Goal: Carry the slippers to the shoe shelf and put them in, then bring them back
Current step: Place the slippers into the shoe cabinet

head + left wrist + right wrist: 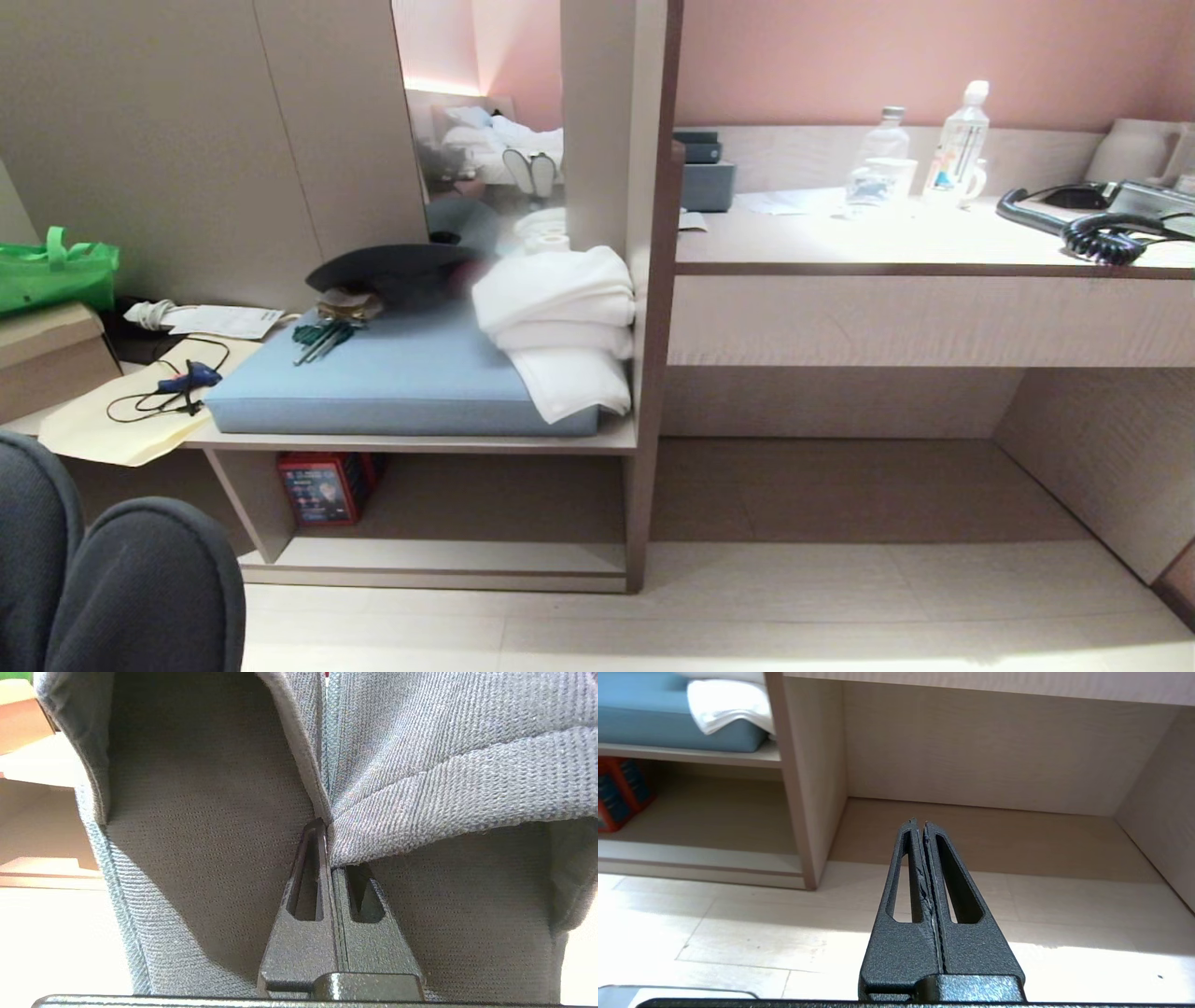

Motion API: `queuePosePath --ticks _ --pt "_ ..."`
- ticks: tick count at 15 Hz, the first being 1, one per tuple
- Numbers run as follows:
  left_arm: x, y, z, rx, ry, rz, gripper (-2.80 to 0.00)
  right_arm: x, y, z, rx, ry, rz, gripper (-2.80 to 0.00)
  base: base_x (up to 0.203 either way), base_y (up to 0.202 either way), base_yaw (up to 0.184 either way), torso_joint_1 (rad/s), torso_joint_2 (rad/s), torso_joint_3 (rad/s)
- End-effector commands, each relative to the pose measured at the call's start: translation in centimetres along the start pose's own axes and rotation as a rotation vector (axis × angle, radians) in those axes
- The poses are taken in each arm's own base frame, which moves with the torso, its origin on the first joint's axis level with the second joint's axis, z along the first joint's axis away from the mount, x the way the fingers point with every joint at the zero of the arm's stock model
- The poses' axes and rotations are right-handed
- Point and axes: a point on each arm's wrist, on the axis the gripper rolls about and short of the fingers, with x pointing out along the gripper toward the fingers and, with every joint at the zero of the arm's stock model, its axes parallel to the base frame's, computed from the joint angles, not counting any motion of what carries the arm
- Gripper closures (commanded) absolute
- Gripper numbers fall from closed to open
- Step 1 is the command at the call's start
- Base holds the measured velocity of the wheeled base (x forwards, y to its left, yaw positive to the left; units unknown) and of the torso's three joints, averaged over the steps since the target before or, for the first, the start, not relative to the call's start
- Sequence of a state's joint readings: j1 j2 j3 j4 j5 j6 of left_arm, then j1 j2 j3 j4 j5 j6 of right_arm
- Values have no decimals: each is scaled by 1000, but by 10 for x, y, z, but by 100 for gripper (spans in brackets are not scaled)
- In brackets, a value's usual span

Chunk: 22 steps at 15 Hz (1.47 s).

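**A:** In the head view, where were the slippers [112,579]?

**B:** At the lower left corner of the frame, two dark rounded toes side by side, close to the camera. I judge they were held high so they would not drag on the floor [747,616] on the way. The shoe shelf [448,513] stood at the lower centre, a low open cubby under the blue cushion [392,373], with a red box [322,485] at its left end. So the pair was not yet in the shelf.

**A:** And the left wrist view?

**B:** There the left gripper [327,826] had its fingers clenched on the inner edges of both slippers, where the two meet in the middle of the frame. One pinch carried the pair together; that seemed the reason for taking the seam between them. The soft fabric hung around the fingers on both sides.

**A:** The right wrist view?

**B:** The right gripper [920,822] was in the centre of the frame with fingers pressed together on nothing. It pointed toward the open space under the tabletop [994,686], with white towels [724,704] at the upper left. I think it was only parked, because one arm was enough for so light a load.
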<state>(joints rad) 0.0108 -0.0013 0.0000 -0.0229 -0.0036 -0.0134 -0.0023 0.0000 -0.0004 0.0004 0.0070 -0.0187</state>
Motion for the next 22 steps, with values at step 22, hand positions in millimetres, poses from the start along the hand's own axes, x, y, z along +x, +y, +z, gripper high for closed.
queuePosePath --ticks 22 --pt "1 0 -2 -2 9 1 0 0 0 0 -1 2 1 0 0 93 -4 1 1 1"
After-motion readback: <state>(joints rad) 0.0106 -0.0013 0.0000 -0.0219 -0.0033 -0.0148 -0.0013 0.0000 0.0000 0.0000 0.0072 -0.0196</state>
